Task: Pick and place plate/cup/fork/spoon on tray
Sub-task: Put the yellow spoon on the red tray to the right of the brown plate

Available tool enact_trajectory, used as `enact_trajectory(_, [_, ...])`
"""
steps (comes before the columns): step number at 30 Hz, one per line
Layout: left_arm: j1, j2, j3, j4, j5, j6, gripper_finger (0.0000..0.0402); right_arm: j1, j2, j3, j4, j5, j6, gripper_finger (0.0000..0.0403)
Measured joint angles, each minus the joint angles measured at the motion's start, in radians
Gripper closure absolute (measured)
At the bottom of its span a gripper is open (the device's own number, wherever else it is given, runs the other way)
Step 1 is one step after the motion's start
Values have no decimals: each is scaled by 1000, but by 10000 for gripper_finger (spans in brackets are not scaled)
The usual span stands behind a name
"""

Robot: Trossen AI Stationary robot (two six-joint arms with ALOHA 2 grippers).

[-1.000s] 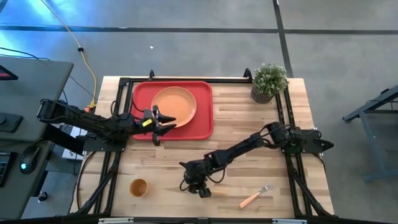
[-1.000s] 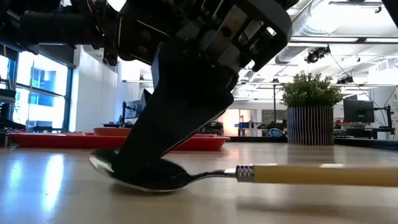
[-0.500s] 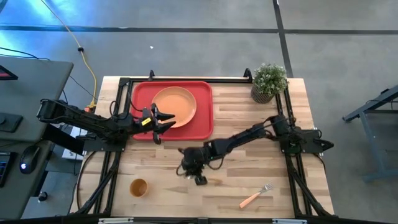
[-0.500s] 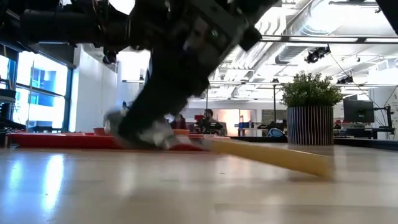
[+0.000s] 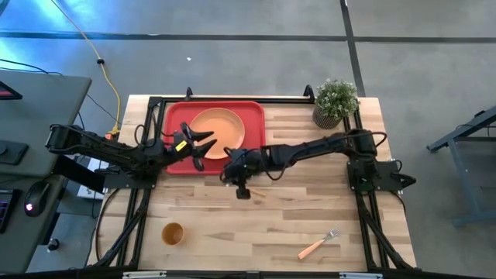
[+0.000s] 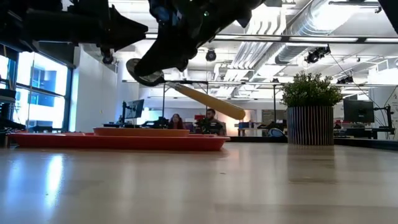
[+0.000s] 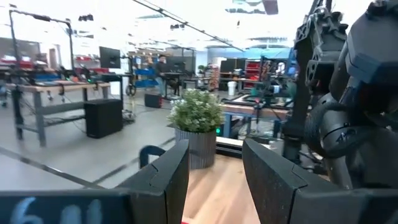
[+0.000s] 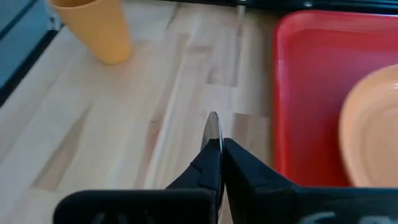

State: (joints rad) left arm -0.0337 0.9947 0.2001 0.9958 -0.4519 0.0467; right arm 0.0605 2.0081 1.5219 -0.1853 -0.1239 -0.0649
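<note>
My right gripper [image 5: 235, 180] is shut on the spoon [image 6: 186, 92] and holds it in the air just off the near edge of the red tray [image 5: 174, 116]. The orange plate [image 5: 217, 128] lies flat in the tray. My left gripper [image 5: 200, 145] is open and empty above the tray's near left part, by the plate's edge; its fingers stand apart in the left wrist view [image 7: 214, 180]. The cup [image 5: 172, 232] stands upright near the table's front left. The fork [image 5: 318, 246] lies flat at the front right. My right gripper pinches the spoon's silver bowl [image 8: 212, 127] between its two fingers, with the bowl's edge showing past the fingertips. The fingers slant down toward the table's left. The spoon is lifted clear, and its yellowish handle [image 6: 211, 102] slants down away from the fingers.
A potted plant [image 5: 335, 101] stands at the table's far right corner. A black frame [image 5: 353, 155] runs along the table's edges. Bare wood [image 5: 294, 209] lies between the tray and the fork. People sit in the room far behind the table [image 6: 208, 121].
My right gripper has lifted the spoon off the table and carried it up and toward the far edge, to the tray's near edge. The spoon lay flat on the wood before. It now hangs clear with its handle slanting down.
</note>
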Motion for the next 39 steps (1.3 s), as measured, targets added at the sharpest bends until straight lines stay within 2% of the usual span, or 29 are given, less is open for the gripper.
enact_trajectory(4, [44, 0, 0, -1, -1, 25, 261, -60, 0, 0, -7, 2, 4, 402])
enact_trajectory(16, [193, 0, 0, -44, -1, 36, 261, -348, -10, 2, 48, 14, 99, 403])
enact_trajectory(22, [220, 0, 0, -64, -1, 36, 261, -455, -10, 2, 61, 189, 204, 403])
enact_trajectory(26, [231, 0, 0, -107, 1, 33, 261, -504, 3, -2, 47, 197, 273, 403])
enact_trajectory(34, [232, 0, 0, -144, 4, 61, 261, -497, 10, -266, 365, 315, 484, 403])
enact_trajectory(39, [232, 0, 0, -147, 31, 69, 261, -496, 10, -330, 412, 318, 611, 403])
